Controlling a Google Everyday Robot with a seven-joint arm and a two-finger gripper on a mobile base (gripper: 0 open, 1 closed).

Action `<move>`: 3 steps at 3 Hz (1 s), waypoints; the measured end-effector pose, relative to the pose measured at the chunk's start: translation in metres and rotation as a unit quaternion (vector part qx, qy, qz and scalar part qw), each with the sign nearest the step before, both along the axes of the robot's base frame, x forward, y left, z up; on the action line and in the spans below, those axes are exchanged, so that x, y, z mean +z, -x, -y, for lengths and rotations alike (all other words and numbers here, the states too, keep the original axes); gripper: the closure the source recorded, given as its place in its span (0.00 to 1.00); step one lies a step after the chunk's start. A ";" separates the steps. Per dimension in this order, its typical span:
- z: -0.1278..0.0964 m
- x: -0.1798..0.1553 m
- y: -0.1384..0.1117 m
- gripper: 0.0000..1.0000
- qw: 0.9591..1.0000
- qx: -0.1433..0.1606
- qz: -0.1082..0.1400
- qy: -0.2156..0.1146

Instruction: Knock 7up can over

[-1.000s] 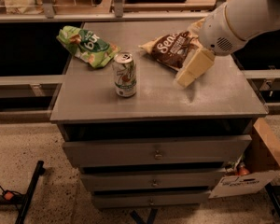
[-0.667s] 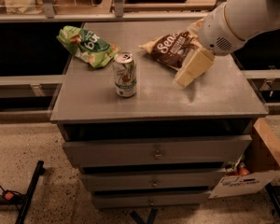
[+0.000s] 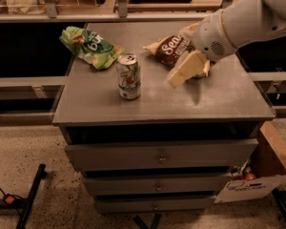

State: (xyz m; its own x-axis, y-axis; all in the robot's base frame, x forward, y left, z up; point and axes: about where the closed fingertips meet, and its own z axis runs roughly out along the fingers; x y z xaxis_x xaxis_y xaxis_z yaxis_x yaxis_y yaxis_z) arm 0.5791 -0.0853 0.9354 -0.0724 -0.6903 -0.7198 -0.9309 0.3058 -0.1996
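Toward the bench (image 3: 219, 104) front stands the 7up can (image 3: 128, 76), upright; my end effector (image 3: 183, 71) hovers apart by the brown snack bag (image 3: 169, 49), width I cannot tell. I'd sweep sideways, striking high on its body.

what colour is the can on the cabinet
The small aluminium soda can is white-silver with green markings, camera view; the gripper hovers beside it.
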 end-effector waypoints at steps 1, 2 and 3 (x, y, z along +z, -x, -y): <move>-0.038 -0.012 -0.006 0.00 0.997 0.023 0.003 -0.070; -0.074 -0.028 -0.012 0.00 0.992 0.044 0.014 -0.116; -0.094 -0.045 -0.016 0.00 0.990 0.034 0.022 -0.138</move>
State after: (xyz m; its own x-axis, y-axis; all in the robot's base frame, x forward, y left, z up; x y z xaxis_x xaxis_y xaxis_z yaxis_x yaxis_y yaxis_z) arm 0.5952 0.0089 0.8900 0.0040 -0.4684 -0.8835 -0.9435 0.2909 -0.1585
